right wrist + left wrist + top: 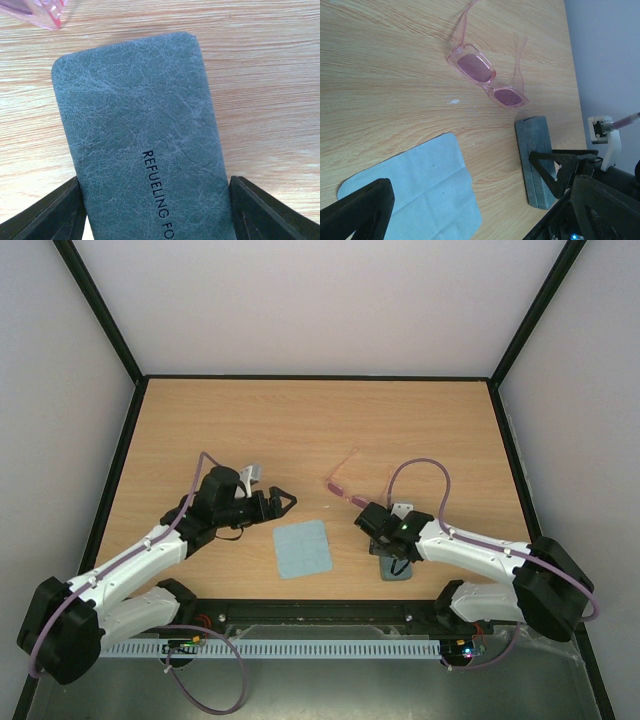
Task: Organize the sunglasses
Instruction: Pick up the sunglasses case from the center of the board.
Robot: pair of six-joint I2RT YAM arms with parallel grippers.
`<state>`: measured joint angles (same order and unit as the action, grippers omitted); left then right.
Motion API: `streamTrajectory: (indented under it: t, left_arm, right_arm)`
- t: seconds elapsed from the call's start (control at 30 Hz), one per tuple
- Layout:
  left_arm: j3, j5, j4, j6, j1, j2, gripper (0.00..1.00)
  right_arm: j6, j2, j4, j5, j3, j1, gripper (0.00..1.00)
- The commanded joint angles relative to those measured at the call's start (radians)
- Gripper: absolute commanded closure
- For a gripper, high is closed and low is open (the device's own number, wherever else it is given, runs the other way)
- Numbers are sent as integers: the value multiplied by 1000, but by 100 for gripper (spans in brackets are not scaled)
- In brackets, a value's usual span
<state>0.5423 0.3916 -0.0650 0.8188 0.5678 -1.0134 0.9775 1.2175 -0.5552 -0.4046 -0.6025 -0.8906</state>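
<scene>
The sunglasses (343, 486) lie a little right of the table's middle, on the bare wood with both slim arms unfolded and pointing toward the far side. They sit just beyond the far end of the grey case (140, 130), close to it but apart. The blue cloth (303, 548) is to the left of the case.

Your left gripper (287, 502) hovers left of the cloth with its jaws fully spread and nothing in them. Your right gripper (155, 181) straddles the case, a finger at each long edge. You cannot tell from here whether they press on it.

Expect the glasses to be very light, so a nudge will likely slide them across the wood. The thin translucent frame looks stiff but easy to snap, above all at the hinges. The lenses are probably slick and easily scratched. Take hold across the front frame at its thicker outer corner or the bridge, not on a lens or far out on an arm.
</scene>
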Motion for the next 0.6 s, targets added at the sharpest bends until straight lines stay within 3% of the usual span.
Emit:
streamTrajectory:
  t: [0.0,0.3,0.57]
  left_arm:
    - [0,-1,10,9,17,-7,0]
    - [26,66,41,79,124,17,0]
    - [25,9,86,176,263,48,0]
  right_arm:
    - [6,-62,-17,25,-16,-6,52]
    - [-71,-199,95,204,-118,-5,52]
    - [-62,-163,169,320,-216,1,52]
